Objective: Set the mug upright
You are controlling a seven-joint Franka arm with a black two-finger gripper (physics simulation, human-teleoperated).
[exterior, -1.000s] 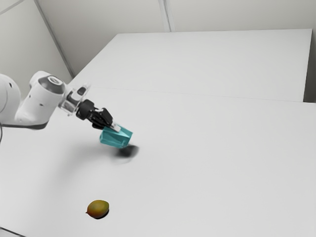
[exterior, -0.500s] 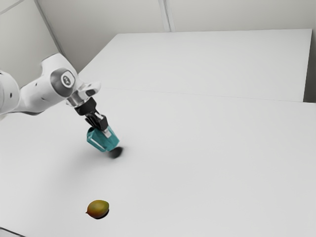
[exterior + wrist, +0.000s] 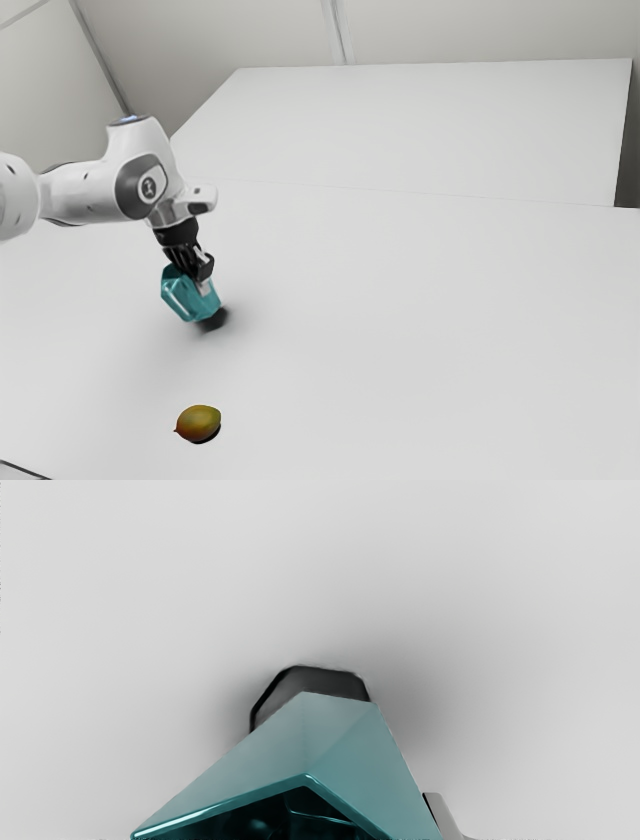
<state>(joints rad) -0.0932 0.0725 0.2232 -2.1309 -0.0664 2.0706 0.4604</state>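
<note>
In the exterior view my gripper (image 3: 203,281) points down and is shut on the teal faceted mug (image 3: 184,298). The mug leans, its mouth up toward the exterior view's left and its base toward the dark shadow on the table. Whether the base touches the table is unclear. From the wrist view, the mug (image 3: 320,740) stretches away from my gripper (image 3: 320,825), with its rim and dark inside on the near side. One pale finger (image 3: 443,812) lies along its outer side; the other finger is hidden.
A yellow-green and reddish fruit (image 3: 199,422) lies on the white table (image 3: 400,330), nearer the exterior view's bottom edge than the mug. A raised white surface (image 3: 430,125) stands toward the back, before pale walls.
My hand has swung to a steeper downward pose, carrying the mug toward the exterior view's lower left. The mug has turned from nearly lying to leaning more upright. The fruit has not moved.
</note>
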